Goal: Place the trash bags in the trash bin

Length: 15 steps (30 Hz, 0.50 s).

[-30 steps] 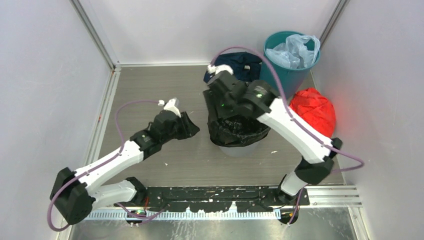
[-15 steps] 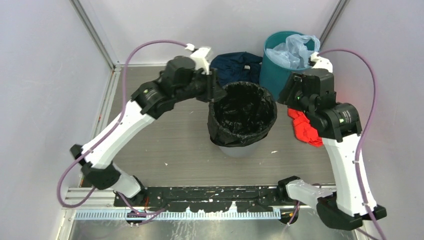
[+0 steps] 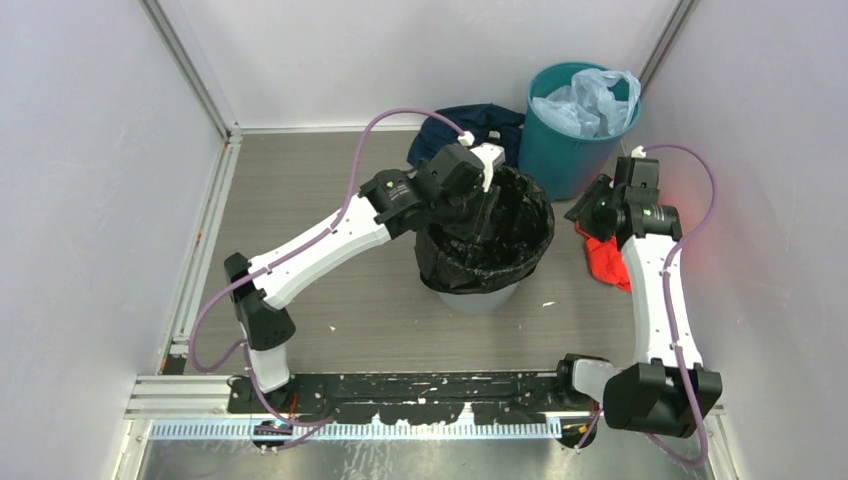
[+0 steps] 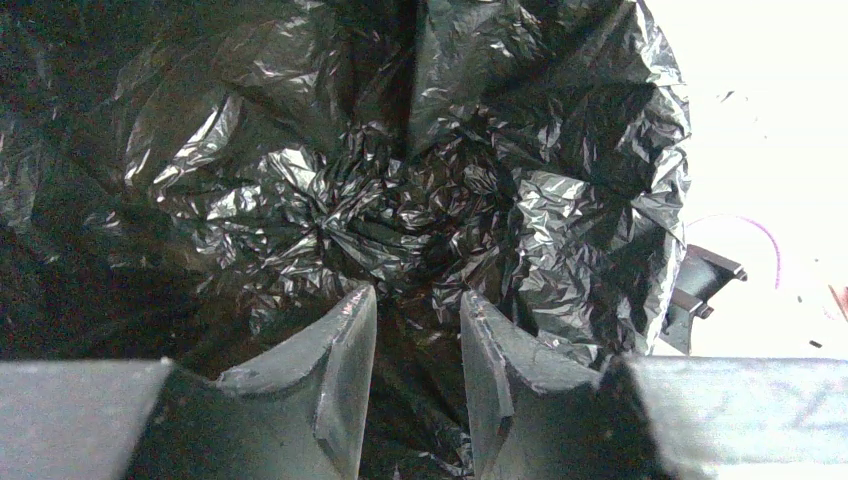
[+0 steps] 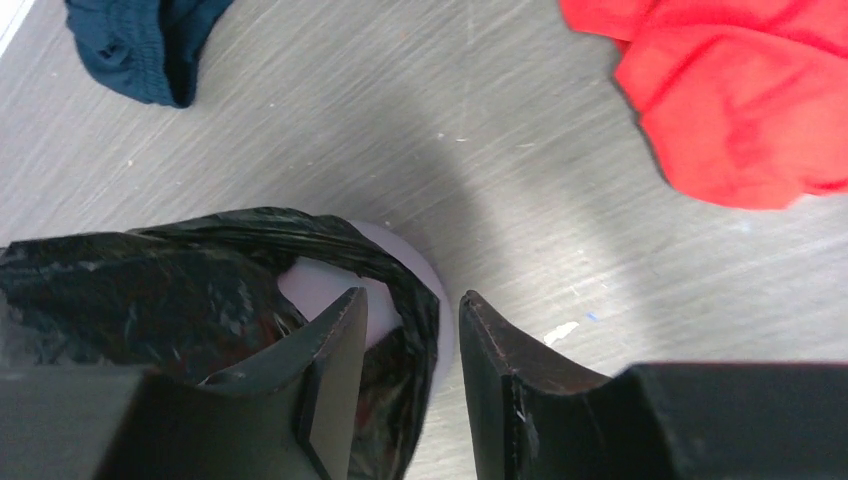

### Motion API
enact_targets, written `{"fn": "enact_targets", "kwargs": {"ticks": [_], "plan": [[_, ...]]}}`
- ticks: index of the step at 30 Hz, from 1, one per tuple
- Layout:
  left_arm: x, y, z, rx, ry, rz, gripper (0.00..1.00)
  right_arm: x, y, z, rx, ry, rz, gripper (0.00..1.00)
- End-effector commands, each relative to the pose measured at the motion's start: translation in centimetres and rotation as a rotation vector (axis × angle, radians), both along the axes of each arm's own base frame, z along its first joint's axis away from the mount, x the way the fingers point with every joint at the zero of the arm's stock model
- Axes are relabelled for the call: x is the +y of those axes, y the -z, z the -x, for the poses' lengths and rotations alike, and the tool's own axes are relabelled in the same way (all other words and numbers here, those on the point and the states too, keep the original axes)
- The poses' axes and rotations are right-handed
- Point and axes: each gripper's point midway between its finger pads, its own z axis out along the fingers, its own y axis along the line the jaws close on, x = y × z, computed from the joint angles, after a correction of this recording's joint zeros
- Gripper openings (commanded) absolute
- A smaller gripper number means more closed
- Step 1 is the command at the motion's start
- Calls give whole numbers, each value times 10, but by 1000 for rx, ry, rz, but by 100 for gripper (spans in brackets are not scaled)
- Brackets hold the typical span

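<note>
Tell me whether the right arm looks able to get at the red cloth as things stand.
Probably yes: the right arm's fingers stand apart close by the red cloth, which lies uncovered on the table with only bare surface between them.

Overhead and both close wrist cameras share the trash bags.

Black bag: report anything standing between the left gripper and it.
Nothing visible does. The left gripper points straight into the black bag, which already lines the grey bin; only crinkled plastic shows ahead of it.
</note>
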Motion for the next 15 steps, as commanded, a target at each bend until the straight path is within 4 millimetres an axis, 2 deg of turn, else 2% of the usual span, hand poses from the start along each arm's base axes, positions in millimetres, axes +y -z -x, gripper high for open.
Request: {"fn": "enact_targets", "kwargs": {"ticks": [1,7,15], "plan": [[8,-33,-2,-73,-27,44,38,16,-3,-32,-106,-39,-105,44],[25,-34,-3,-104,-57,11,38,47,41,-23,-35,-144,-155,38],[36,-39,-1,-115,-67,5,38,104,68,7,38,-281,-91,36]]}}
